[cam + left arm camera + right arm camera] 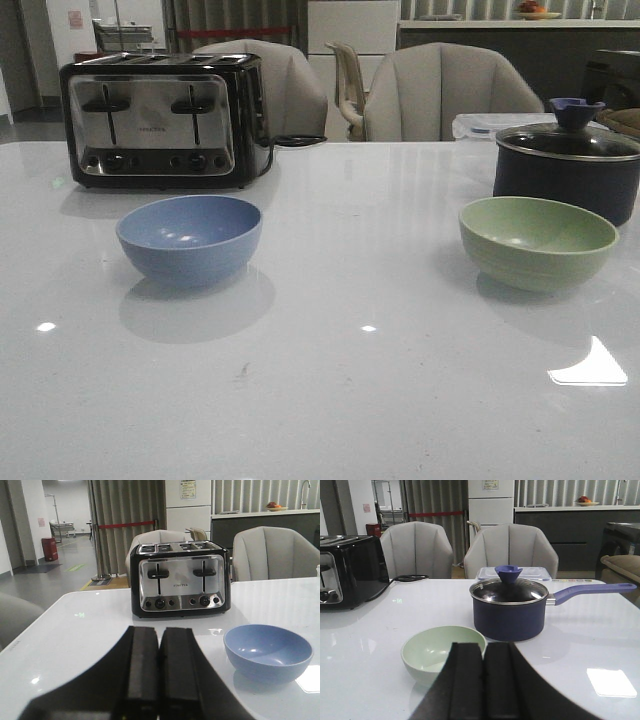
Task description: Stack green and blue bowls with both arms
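The dusty blue bowl (189, 238) stands upright and empty on the white table, left of centre, in front of the toaster. It also shows in the left wrist view (268, 652). The pale green bowl (537, 241) stands upright and empty at the right, in front of the dark pot; it also shows in the right wrist view (440, 652). My left gripper (160, 632) is shut and empty, short of the blue bowl and to its side. My right gripper (484, 647) is shut and empty, just short of the green bowl. Neither arm shows in the front view.
A black and chrome toaster (162, 120) stands at the back left with its cord trailing right. A dark blue lidded pot (568, 168) with a long handle (590, 591) stands behind the green bowl. A clear lidded container (512, 573) lies behind the pot. Chairs stand beyond the table's far edge.
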{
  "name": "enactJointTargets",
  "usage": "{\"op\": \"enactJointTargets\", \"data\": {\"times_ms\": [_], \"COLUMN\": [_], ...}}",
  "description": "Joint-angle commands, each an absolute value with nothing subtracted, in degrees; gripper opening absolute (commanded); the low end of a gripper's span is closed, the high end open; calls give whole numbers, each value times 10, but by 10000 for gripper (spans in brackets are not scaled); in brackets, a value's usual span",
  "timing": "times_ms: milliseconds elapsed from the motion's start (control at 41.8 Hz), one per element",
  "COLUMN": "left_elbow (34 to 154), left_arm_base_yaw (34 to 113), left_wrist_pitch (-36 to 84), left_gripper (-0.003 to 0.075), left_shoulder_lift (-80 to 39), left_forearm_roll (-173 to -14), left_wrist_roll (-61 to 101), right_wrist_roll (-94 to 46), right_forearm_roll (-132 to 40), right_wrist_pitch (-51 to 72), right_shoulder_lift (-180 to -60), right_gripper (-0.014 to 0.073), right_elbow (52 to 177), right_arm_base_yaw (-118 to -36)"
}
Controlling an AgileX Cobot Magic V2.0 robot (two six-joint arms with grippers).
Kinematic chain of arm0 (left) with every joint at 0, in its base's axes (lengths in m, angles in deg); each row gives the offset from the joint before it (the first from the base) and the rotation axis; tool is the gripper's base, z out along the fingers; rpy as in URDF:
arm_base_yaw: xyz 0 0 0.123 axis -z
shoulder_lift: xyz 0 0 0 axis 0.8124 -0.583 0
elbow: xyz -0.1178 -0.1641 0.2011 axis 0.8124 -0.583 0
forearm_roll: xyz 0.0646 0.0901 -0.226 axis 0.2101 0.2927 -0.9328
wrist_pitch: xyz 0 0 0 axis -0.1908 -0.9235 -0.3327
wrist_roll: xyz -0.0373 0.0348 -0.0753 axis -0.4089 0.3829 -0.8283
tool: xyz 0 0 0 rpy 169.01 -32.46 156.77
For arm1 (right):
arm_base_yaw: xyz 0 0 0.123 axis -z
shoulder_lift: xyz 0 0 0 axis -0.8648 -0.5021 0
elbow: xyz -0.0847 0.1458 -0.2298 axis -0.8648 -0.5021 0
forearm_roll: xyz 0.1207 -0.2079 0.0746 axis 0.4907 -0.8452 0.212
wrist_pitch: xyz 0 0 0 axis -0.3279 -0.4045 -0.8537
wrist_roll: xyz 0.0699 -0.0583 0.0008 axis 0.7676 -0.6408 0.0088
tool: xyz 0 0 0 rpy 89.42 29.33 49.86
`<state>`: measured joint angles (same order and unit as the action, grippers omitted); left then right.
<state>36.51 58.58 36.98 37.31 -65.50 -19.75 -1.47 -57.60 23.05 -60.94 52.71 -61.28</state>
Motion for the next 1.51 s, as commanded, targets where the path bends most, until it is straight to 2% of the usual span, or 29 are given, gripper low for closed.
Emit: {"op": "enactJointTargets", "data": {"times_ms": [0,813,980,1147,1482], "left_elbow": [353,353,369,471,758], "left_arm_base_yaw": [585,585,585,585,585], "left_wrist_pitch": [420,421,463,422,180], "left_gripper": [101,101,101,101,101], "left_shoulder_lift": [385,385,385,380,239], "left_forearm_roll": [-659,-659,-680,-703,-705], "left_wrist_roll": [-198,-198,-198,-198,-198], "right_wrist_roll": [-14,-14,-14,-14,-14], "right_forearm_roll": [-578,-578,-577,-583,-601], "right_wrist_pitch": [284,294,266,176,-15], "right_shoulder_lift": [-598,-597,-597,-601,-733], "right_gripper": [34,34,34,34,34], "right_elbow": [527,527,564,664,893], "right_arm_base_yaw": [-609,-609,-609,-609,-609]}}
